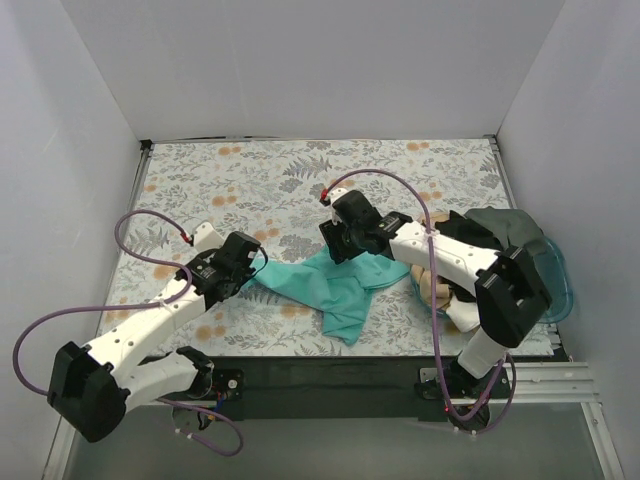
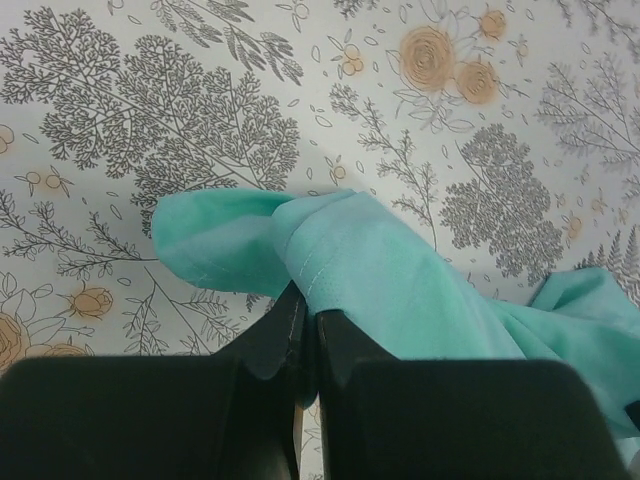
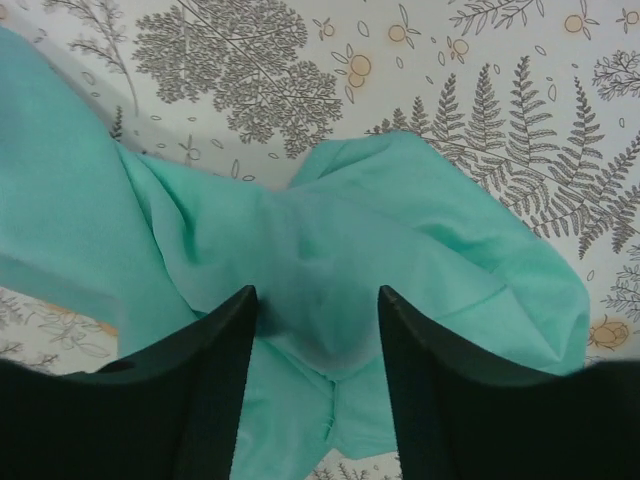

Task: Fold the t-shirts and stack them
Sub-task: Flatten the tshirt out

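Observation:
The teal-green t-shirt [image 1: 335, 285] lies crumpled on the floral tablecloth between my two arms. My left gripper [image 1: 252, 272] is shut on its left edge; in the left wrist view the cloth [image 2: 390, 275] is pinched between the closed fingers of the gripper [image 2: 308, 310]. My right gripper [image 1: 338, 255] is open and sits just above the shirt's upper right part; in the right wrist view the gripper [image 3: 318, 300] straddles a hump of the cloth [image 3: 330, 240]. More shirts, dark grey-olive [image 1: 505, 228], black [image 1: 460, 228] and beige [image 1: 445, 290], lie piled at the right.
A translucent blue plastic tub [image 1: 556, 270] holds the pile of shirts at the right edge, partly hidden by my right arm. The floral tablecloth [image 1: 270, 185] covers the table. White walls enclose the left, back and right sides.

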Controlling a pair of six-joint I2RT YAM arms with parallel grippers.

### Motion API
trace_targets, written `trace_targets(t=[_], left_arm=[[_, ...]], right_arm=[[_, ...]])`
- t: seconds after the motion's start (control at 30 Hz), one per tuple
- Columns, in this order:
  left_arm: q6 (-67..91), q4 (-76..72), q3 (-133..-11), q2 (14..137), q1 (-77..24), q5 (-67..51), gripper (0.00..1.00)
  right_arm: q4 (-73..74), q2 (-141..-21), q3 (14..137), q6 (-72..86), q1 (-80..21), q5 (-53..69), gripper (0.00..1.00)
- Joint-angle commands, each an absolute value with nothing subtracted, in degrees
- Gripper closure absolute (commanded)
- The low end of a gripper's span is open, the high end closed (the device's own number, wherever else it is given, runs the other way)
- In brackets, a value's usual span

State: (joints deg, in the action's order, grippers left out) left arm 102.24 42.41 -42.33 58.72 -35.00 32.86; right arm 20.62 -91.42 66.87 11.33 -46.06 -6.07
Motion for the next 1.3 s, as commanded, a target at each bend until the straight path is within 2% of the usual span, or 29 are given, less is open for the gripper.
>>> trace_targets(t=[0.0, 0.1, 0.17, 0.2, 0.23, 0.43, 0.67, 0.8, 0.9, 0.93, 1.07, 1.27], left_arm=[[105.0, 41.7, -42.1, 59.4, -33.1, 37.4, 1.00], [103.3, 37.6, -39.2, 58.6, -31.3, 36.0, 1.00], [101.1, 34.0, -37.7, 57.8, -29.7, 34.9, 1.00], [100.2, 32.9, -36.6, 57.8, -27.8, 33.8, 1.00], [99.6, 31.6, -36.2, 58.0, -26.8, 33.5, 1.00], [96.2, 27.5, -37.0, 62.3, -15.4, 29.1, 1.00], [90.8, 23.2, -37.6, 64.2, -10.4, 27.1, 1.00], [89.2, 21.9, -37.8, 64.9, -9.1, 24.3, 1.00], [88.6, 21.7, -37.8, 65.2, -8.8, 23.9, 1.00], [88.3, 21.5, -37.7, 65.2, -8.8, 23.7, 1.00], [88.0, 21.3, -37.5, 65.5, -8.8, 23.3, 1.00], [87.9, 21.2, -37.8, 65.8, -8.7, 22.9, 1.00]], right_arm=[[23.3, -91.4, 73.9, 11.2, -45.4, -9.0, 0.40], [25.5, -89.1, 71.3, 10.9, -45.5, -12.5, 0.28], [26.1, -85.5, 68.7, 11.2, -45.5, -15.9, 0.16], [26.1, -84.0, 67.3, 11.5, -45.5, -17.0, 0.06], [26.0, -81.2, 63.8, 11.7, -45.4, -17.8, 0.02], [25.9, -75.5, 56.3, 13.3, -44.7, -23.8, 0.02], [25.9, -81.6, 58.7, 11.6, -43.9, -20.7, 0.02], [25.9, -88.1, 62.5, 11.9, -42.6, -16.4, 0.09], [26.0, -93.2, 63.6, 12.7, -41.0, -12.7, 0.18], [26.0, -95.2, 64.2, 12.9, -39.8, -11.7, 0.24], [25.8, -98.2, 64.2, 13.9, -37.6, -7.8, 0.33], [22.9, -101.9, 62.6, 13.0, -37.4, -2.9, 0.37]])
